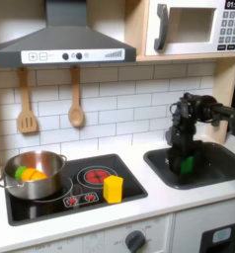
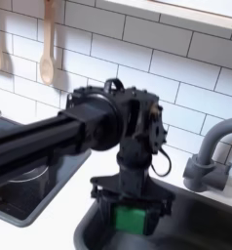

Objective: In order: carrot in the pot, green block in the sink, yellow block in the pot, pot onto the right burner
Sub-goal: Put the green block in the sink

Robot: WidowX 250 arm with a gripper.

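Tool: the black tool (image 2: 131,213) hangs low inside the dark grey rectangular sink (image 1: 220,170); its jaws are closed on the small green cube (image 2: 131,219), which sits between the 2 fingers, also seen in the first exterior view (image 1: 187,163).
Sink: recessed in the white surface (image 1: 159,203) at the first exterior view's right; the dark arched faucet (image 2: 211,156) stands at the second exterior view's right.
Pot: the shiny round stainless-steel pot (image 1: 33,176) rests on the left burner in the first exterior view.
Carrot: the orange toy carrot (image 1: 31,174) lies inside the pot.
Yellow block: the small bright yellow block (image 1: 113,188) stands upright on the black stovetop (image 1: 88,198), near its front right corner in the first exterior view, apart from the pot.
Wall: 2 wooden utensils (image 1: 76,109) hang on the white tiles.
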